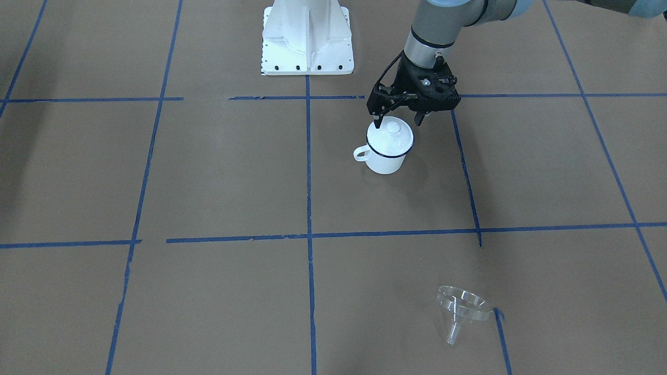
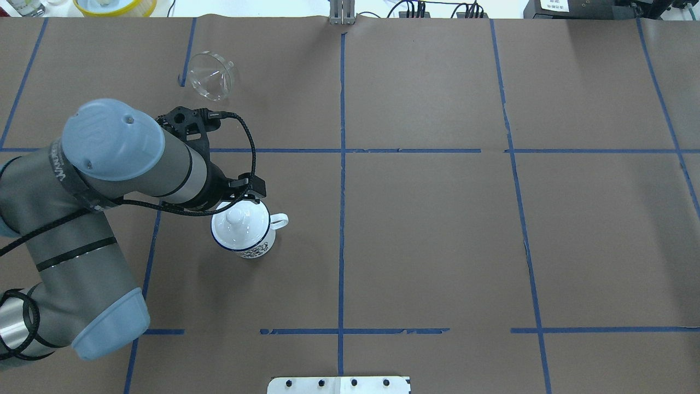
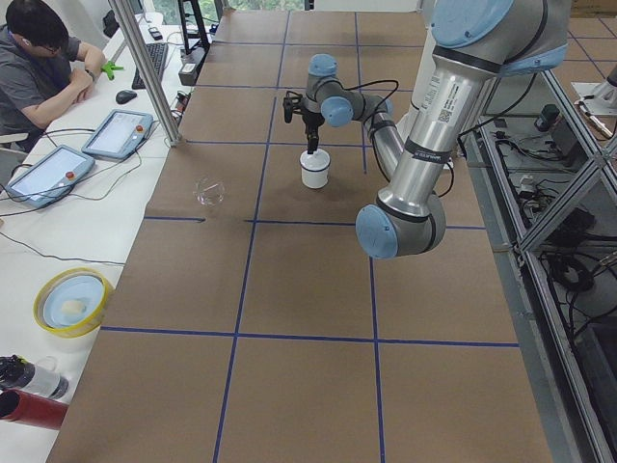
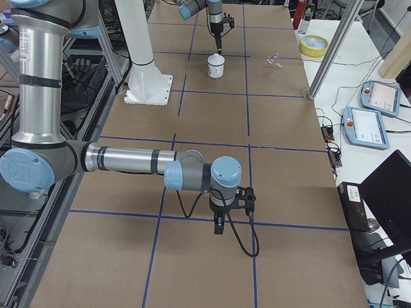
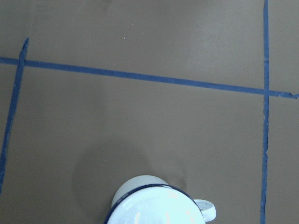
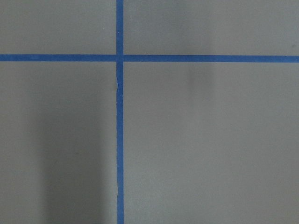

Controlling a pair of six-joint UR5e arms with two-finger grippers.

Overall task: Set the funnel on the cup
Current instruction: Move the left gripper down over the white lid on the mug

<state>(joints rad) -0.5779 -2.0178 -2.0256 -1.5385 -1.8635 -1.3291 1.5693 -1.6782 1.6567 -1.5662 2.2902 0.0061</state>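
The cup [image 1: 384, 160] is a white enamel mug with a dark blue rim, and a white knobbed lid [image 1: 391, 138] sits on it. It stands left of the table's centre in the overhead view [image 2: 249, 246]. My left gripper [image 1: 398, 123] is open just above the lid, one finger on each side of the knob. The clear funnel [image 1: 462, 307] lies on its side at the far edge of the table [image 2: 210, 75], well away from the cup. My right gripper [image 4: 218, 226] hangs over bare table, point down; it is open.
Blue tape lines cross the brown table. The robot's white base plate [image 1: 307, 39] stands behind the cup. A yellow bowl [image 2: 115, 5] sits beyond the far edge. An operator [image 3: 39, 58] sits at a side desk with tablets.
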